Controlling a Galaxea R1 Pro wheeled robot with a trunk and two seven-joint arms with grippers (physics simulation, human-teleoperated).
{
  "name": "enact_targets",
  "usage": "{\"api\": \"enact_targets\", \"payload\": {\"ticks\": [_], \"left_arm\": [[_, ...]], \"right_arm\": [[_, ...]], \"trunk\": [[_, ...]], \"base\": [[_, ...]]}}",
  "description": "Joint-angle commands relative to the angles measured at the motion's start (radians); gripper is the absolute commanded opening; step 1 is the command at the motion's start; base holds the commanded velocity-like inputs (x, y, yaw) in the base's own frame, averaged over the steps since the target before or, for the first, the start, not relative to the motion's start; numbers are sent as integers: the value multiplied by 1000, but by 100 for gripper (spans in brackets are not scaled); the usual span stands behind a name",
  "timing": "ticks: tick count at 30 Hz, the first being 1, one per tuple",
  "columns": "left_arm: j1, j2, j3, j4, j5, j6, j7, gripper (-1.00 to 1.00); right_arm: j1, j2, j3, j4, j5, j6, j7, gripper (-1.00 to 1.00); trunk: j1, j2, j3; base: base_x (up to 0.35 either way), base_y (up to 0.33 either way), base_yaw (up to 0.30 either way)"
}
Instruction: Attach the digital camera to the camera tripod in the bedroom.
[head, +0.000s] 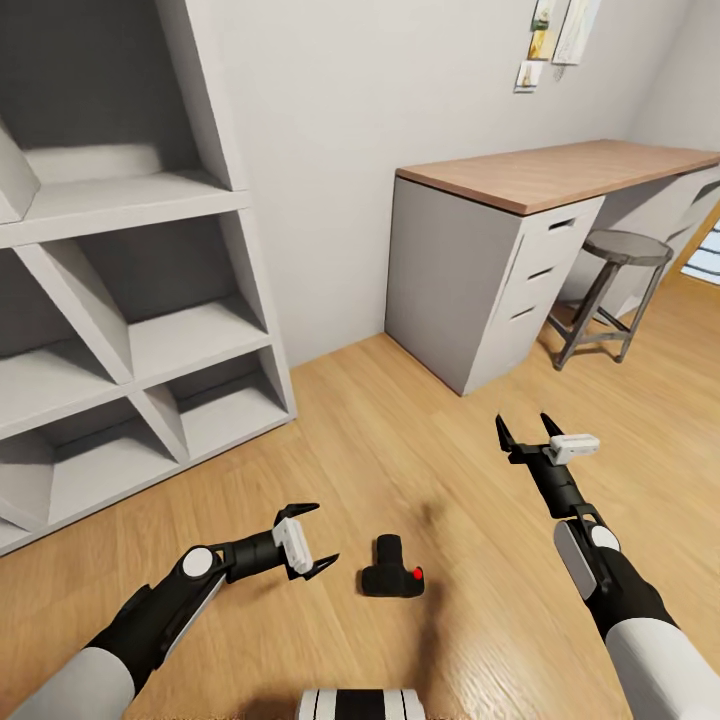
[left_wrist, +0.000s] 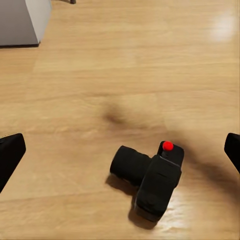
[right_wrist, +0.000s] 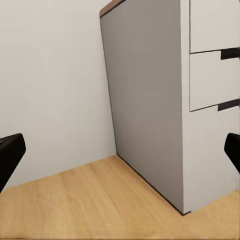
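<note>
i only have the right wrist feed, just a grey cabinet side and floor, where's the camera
Observer: The digital camera lies on the wood floor in front of the robot, between the two arms.
Operator: which gripper is closer
Observer: The left gripper; its fingers are spread, with the camera just beyond them and untouched.
Operator: and my right one
Observer: The right gripper is open, holding nothing, raised and aimed at the desk drawers.
Operator: which way up is the camera
Observer: In the left wrist view its red button faces up and the lens barrel sticks out sideways along the floor.
</note>
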Motion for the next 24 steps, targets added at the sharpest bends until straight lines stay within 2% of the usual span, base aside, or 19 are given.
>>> {"api": "enact_targets", "payload": {"ticks": [1,24], "left_arm": [[-1,1,-2,0,-4,-6,1,100],[-1,13,-3,3,-4,-10,5,100]], "right_arm": [[-1,0,-1,1,-10,0,10,100],[-1,0,-1,1,-10,0,10,100]], "trunk": [[0,-1,-5],[11,-6,-94]], "base": [[0,0,0],[0,0,0]]}}
